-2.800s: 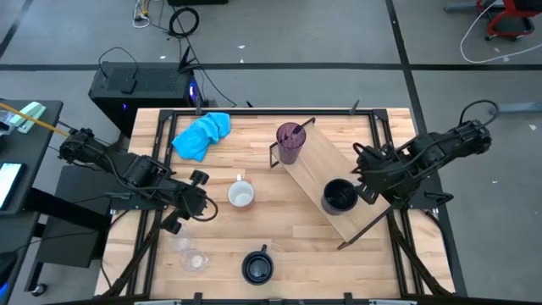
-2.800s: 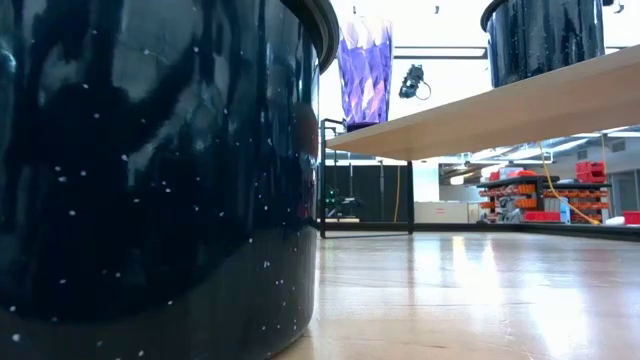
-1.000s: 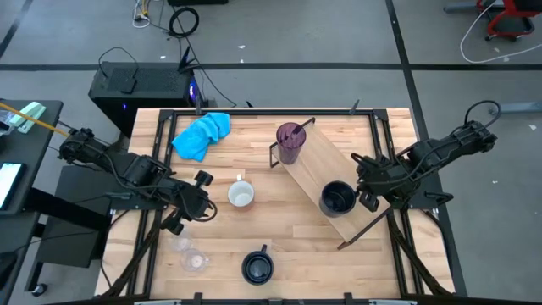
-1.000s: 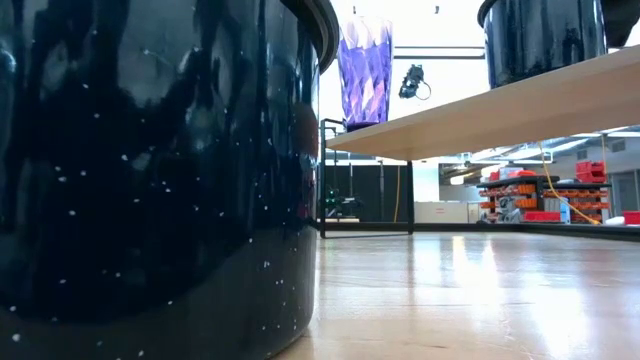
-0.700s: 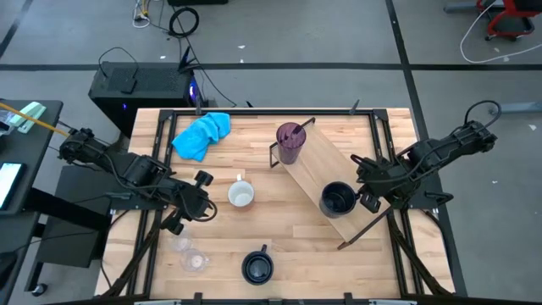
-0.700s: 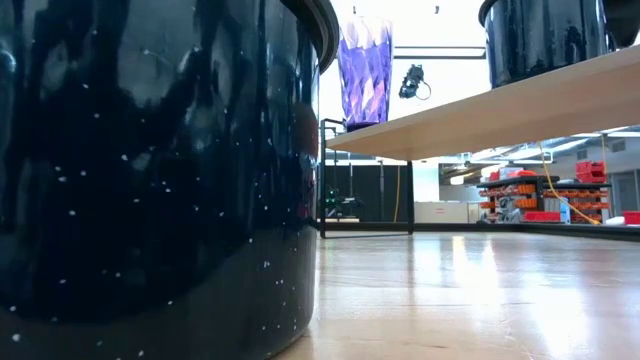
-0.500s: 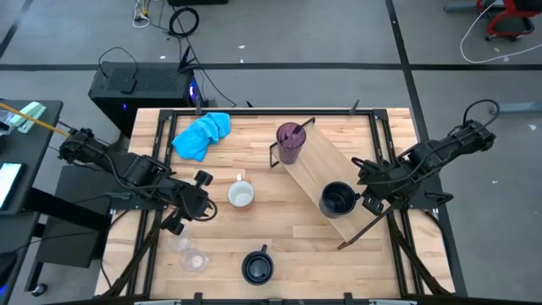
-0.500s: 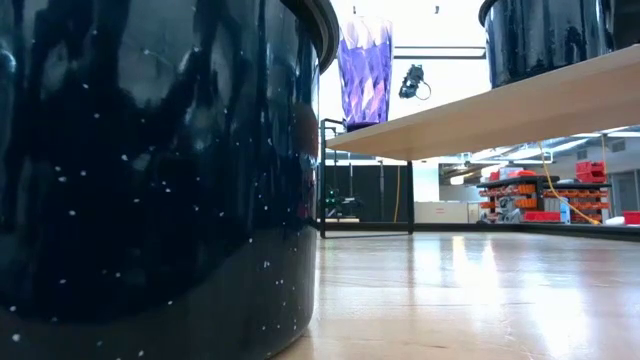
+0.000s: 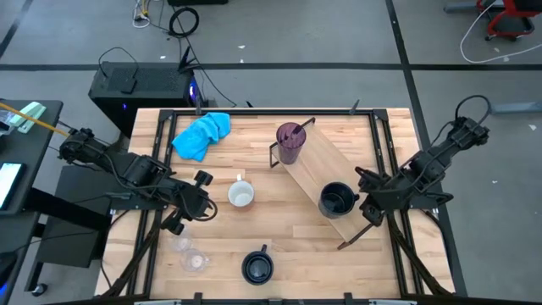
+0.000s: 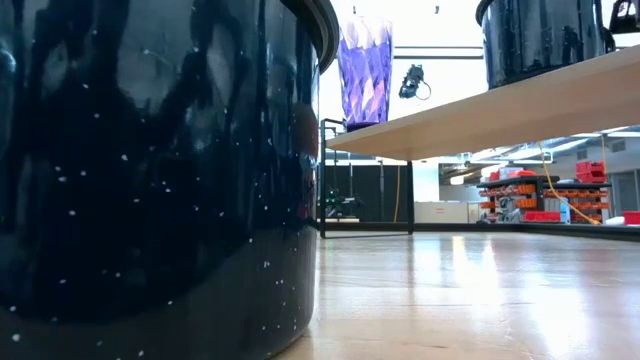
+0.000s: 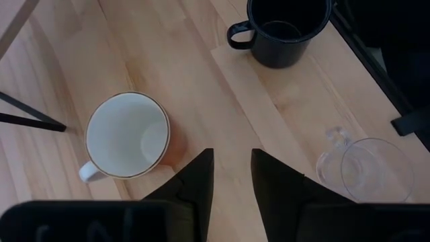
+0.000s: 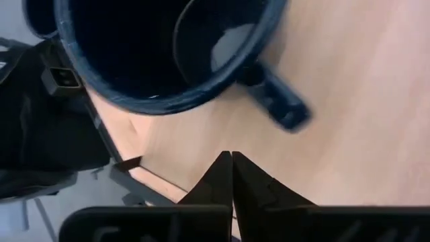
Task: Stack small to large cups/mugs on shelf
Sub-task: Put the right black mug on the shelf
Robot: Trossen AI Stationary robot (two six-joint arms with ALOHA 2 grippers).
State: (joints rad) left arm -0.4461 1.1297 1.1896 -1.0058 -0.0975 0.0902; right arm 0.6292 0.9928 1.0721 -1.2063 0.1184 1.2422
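Note:
The shelf (image 9: 326, 182) lies slantwise on the table's right half. On its far end stands the purple tumbler (image 9: 290, 142), and on its near half a dark mug (image 9: 338, 201). My right gripper (image 9: 370, 212) hovers shut just right of that mug, its fingertips (image 12: 232, 168) short of the mug's handle (image 12: 277, 104). A white mug (image 9: 241, 195), a second dark mug (image 9: 257, 268) and clear glasses (image 9: 190, 254) stand on the tabletop. My left gripper (image 9: 199, 196) waits open left of the white mug (image 11: 127, 134), with nothing between its fingers.
A blue cloth (image 9: 201, 134) lies at the far left of the table. Black rails (image 9: 385, 144) run along the table's sides. In the low view the near dark mug (image 10: 150, 170) fills the left half. Bare wood lies between the white mug and the shelf.
My right gripper has swung toward the table's near edge along the shelf's right side, rolling as it went, and now sits beside the dark mug's handle. My left arm has kept still.

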